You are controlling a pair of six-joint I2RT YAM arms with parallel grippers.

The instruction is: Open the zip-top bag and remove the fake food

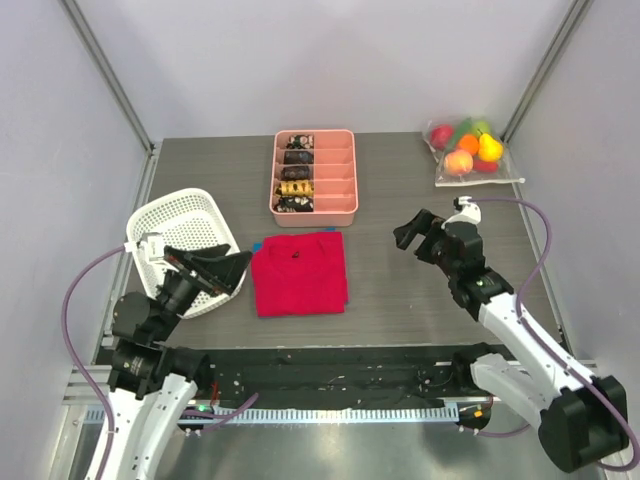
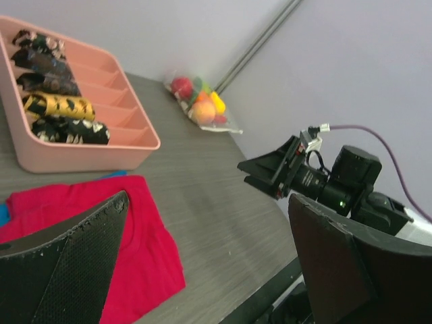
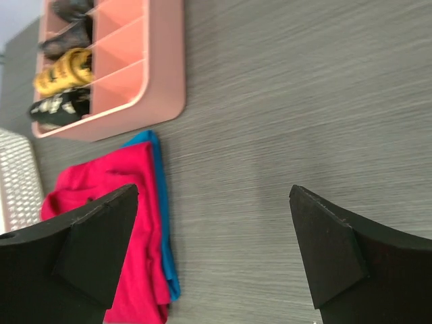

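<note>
Top external: zip-top bag flat on table at far right corner, fake food bunched inside, red, orange, yellow and green pieces showing through the plastic. Slider too small to read, so cannot tell whether zipped or unzipped. Bag well apart from both arms. Pink divided tray at far centre, dark and gold pieces in its left column of compartments. Red cloth folded just on the near side of the tray, not touching it. White lattice basket at left side of table, with left gripper over its near right rim, fingers apart, holding nothing. Right gripper raised over bare table right of centre, pointing left toward the cloth, fingers apart, nothing between them. Left wrist: own fingers at the two bottom corners, wide gap, empty. Beyond them red cloth and tray on the left, right gripper in mid-air on the right, bag with food in the far corner by the wall. Right wrist: own fingers spread at bottom left and bottom right, nothing clamped. Bare table grain between them, tray corner at upper left, red cloth below it with an edge of blue cloth under its right side, sliver of basket at the left edge.
</note>
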